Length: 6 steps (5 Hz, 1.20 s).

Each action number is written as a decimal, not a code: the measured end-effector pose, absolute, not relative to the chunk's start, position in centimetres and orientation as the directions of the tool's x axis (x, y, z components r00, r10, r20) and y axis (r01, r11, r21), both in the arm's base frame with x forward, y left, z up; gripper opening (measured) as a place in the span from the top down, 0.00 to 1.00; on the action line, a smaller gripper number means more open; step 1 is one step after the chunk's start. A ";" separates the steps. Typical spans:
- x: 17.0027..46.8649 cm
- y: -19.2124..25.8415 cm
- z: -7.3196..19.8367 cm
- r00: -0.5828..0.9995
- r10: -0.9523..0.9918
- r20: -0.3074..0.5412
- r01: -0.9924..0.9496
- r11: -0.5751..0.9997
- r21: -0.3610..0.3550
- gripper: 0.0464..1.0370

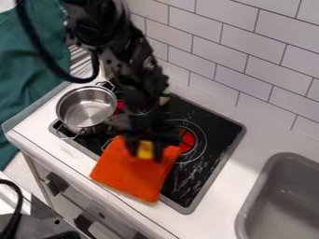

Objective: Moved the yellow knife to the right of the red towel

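Black arm [128, 60] comes in from the top left, gripper [150, 151] pointing down over the stovetop [211, 125], low at the upper part of the orange-red towel [133, 178]. Fingers spread, one on each side of the yellow knife [145, 150]; the knife seems nearer the left finger, though blur there makes contact hard to call. Only a short yellow piece of it shows, in front of the towel's upper part, not out past the towel's right edge. Can't tell if it rests on the cloth or sits just above it. Towel lies at a slant over the front edge of the black stovetop, lower end toward the white counter [261, 140]. Red burner mark [187, 140] just right of the towel's top corner, inside thin white rings. Metal pot [87, 109] upright on the left part of the stovetop, left of the gripper, with wire loop handles. Gray sink [250, 200] set in the counter at lower right. White tile wall [218, 51] behind. Green cloth [28, 79] along the left, black cable [46, 58] looping in front of it. Dark knobs [56, 184] on the front panel below the counter edge.
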State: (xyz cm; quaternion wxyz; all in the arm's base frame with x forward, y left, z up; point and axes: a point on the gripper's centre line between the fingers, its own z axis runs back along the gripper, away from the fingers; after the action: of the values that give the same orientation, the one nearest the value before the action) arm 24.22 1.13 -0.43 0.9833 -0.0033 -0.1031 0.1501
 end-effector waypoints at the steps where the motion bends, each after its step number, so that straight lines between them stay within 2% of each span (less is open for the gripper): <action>1: 23.7 -1.8 0.4 0.971 0.145 0.192 -0.157 0.986 0.051 0.57; 2: 23.8 -3.8 -0.4 0.984 0.062 0.169 -0.076 0.994 0.079 0.57; 3: 24.6 -5.7 -1.7 0.990 -0.004 0.140 -0.005 0.998 0.063 0.57; 6: 27.4 -8.3 -2.3 0.973 -0.142 0.184 0.145 0.989 0.001 0.57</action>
State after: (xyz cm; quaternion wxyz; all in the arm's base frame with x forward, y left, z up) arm 27.43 -8.26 -2.34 0.9931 -0.0059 -0.0921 -0.0723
